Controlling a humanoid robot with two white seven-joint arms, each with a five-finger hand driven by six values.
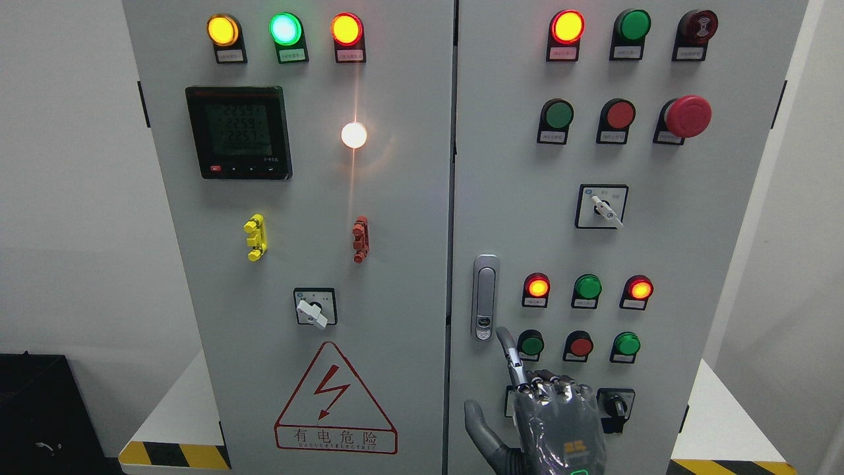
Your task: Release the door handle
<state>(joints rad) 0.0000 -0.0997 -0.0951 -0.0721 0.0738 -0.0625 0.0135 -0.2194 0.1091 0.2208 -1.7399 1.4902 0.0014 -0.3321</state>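
The slim silver door handle [485,297] stands vertical at the right door's [659,218] left edge; the right hand [550,415], index finger [509,353] extended, others curled, grips nothing.

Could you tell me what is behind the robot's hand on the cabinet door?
The right hand covers a white-labelled control on its left and part of a black selector switch; what the covered control is cannot be seen.

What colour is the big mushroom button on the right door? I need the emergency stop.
Red: the mushroom button shows clearly in the head view, upper right.
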